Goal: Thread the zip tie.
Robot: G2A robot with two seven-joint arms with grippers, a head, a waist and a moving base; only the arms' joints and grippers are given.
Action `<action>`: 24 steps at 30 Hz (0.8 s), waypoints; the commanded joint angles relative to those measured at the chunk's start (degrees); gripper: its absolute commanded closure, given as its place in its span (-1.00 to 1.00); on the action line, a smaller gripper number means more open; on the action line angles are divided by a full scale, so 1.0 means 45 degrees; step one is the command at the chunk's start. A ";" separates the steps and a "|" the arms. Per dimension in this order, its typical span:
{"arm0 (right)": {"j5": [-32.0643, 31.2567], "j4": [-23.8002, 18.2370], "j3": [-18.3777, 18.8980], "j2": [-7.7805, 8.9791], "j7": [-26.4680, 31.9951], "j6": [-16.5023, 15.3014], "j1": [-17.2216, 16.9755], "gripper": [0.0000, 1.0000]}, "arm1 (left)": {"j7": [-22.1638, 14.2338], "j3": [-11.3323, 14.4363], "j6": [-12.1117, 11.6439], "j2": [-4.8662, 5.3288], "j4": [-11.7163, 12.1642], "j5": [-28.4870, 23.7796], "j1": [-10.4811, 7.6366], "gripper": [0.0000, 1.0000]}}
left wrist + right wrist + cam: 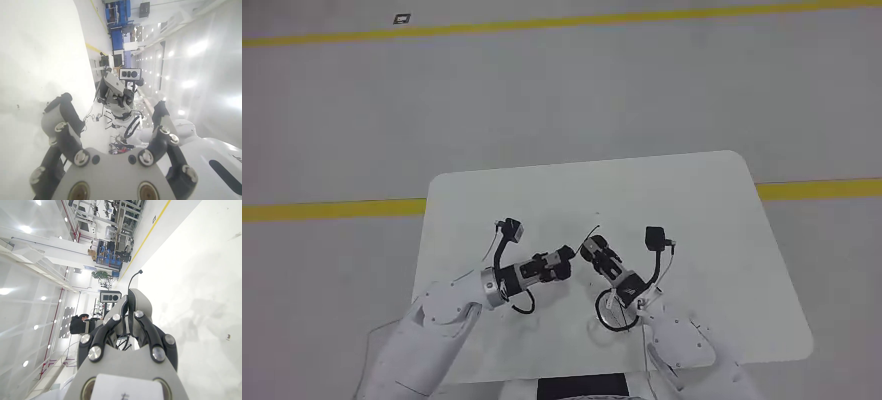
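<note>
I have one white table (712,200) with rounded corners under me. Two yellow floor lines (542,22) cross the pale floor, one beyond the table and one running behind it.

Both arms are over the near half of the table. The left arm (510,283) comes in from the near left corner and the right arm (630,292) from the near right. Their two grippers face each other close together, roughly over the middle of the table, just apart and not touching.

The left gripper (113,100) stands wide open. Its two black-padded fingers (68,111) are spread far from each other with nothing between them. From its wrist camera I look through that gap straight at the other gripper.

The right gripper (130,294) has its two fingers pressed together on the one black zip tie (131,280). The strap stands out past the fingertips in a gentle curve. Its small square head is at the free end, held in the air above the table edge in that wrist view. From the left wrist camera I see a thin dark strip along the side of the clamped right gripper. I cannot tell for certain that this strip is the same strap.
</note>
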 commanded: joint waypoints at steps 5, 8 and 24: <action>-0.0233 0.0028 -0.0125 -0.0025 -0.0359 0.0084 -0.0017 1.00 | 0.0037 0.0124 -0.0192 0.0044 0.0001 -0.0015 0.0003 -1.00; -0.0203 0.0021 -0.0142 -0.0034 -0.0484 0.0124 -0.0051 1.00 | -0.0021 0.0160 -0.0325 0.0074 0.0047 -0.0024 0.0010 -0.12; 0.0234 -0.0099 -0.0078 -0.0056 -0.0631 0.0153 -0.0170 1.00 | -0.0049 0.0311 -0.0180 0.0224 0.0214 -0.0239 -0.0022 0.48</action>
